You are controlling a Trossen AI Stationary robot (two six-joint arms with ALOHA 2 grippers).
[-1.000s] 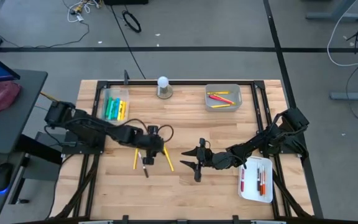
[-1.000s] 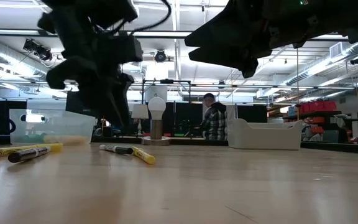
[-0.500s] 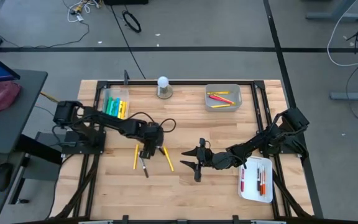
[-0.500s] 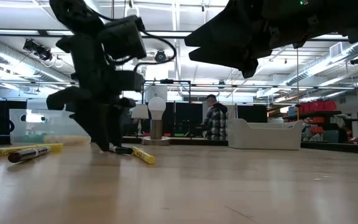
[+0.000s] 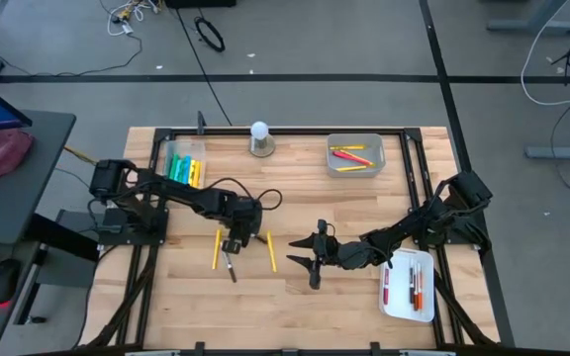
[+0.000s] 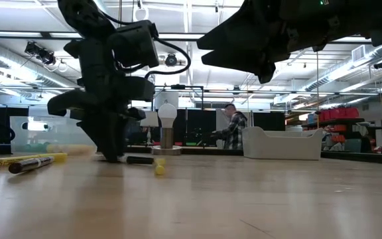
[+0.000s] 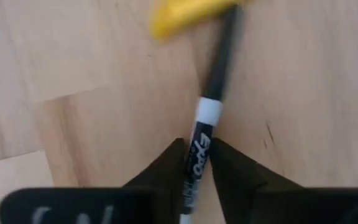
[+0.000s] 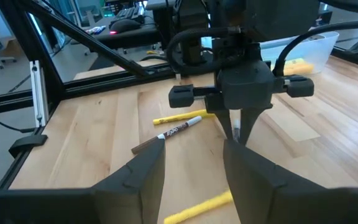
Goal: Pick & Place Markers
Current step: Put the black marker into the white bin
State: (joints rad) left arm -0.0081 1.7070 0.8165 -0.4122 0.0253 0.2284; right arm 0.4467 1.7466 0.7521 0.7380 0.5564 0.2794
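Near the table's middle a white-bodied marker with a black cap (image 7: 218, 68) lies flat, and my left gripper (image 5: 236, 240) points steeply down, shut on it. The cap (image 6: 140, 160) sticks out beside the fingers. A yellow marker (image 5: 270, 252) lies just right of it, with one end (image 7: 185, 11) near the cap's tip. Another yellow marker (image 5: 216, 250) and a brown one (image 5: 229, 264) lie flat to the left. My right gripper (image 5: 311, 261) hovers open to the right, holding nothing. My left gripper pinches the marker's white lettered body (image 7: 199, 146) between its two fingers, just behind the black cap. The fingers come from above, pointing steeply down, and lie across the marker. The marker lies flat on the table, cap end sticking out ahead.
A clear tray (image 5: 183, 165) with green and yellow markers stands far left, and a grey tray (image 5: 354, 154) with red and yellow ones far right. A white tray (image 5: 409, 285) with red markers lies near right. A white ball on a base (image 5: 259, 138) stands at the far edge.
My left gripper has come down to the table onto the black-capped marker and tipped to point more steeply down. The yellow marker to its right has swung about and now points its end toward the table's near edge.
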